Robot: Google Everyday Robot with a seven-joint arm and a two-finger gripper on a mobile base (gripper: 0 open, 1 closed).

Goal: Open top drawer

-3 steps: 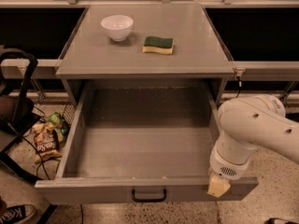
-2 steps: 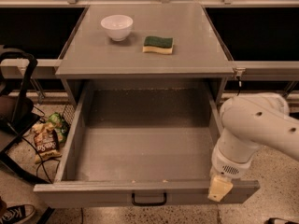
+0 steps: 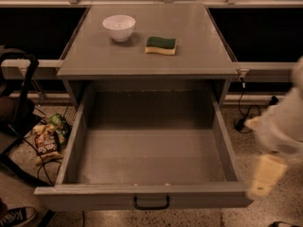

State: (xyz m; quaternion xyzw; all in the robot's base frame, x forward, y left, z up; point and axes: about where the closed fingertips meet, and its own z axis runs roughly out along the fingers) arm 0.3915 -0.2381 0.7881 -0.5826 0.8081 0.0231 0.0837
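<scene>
The top drawer (image 3: 147, 197) is a grey metal drawer pulled far out from under the grey cabinet top (image 3: 147, 56). Its deep tray shows and holds nothing. A black bar handle (image 3: 151, 203) sits at the middle of its front panel. My gripper (image 3: 264, 176) is blurred at the right, beside the drawer's front right corner and apart from the handle. The white arm (image 3: 284, 126) reaches in from the right edge.
A white bowl (image 3: 119, 27) and a green and yellow sponge (image 3: 160, 45) rest on the cabinet top. Snack bags (image 3: 47, 138) lie on the floor at left by a black frame (image 3: 19, 93). A shoe (image 3: 16, 216) shows at the bottom left. Cables (image 3: 244, 112) hang at the right.
The arm and gripper have swung away to the right, off the drawer's front right corner. The drawer has come out a little further.
</scene>
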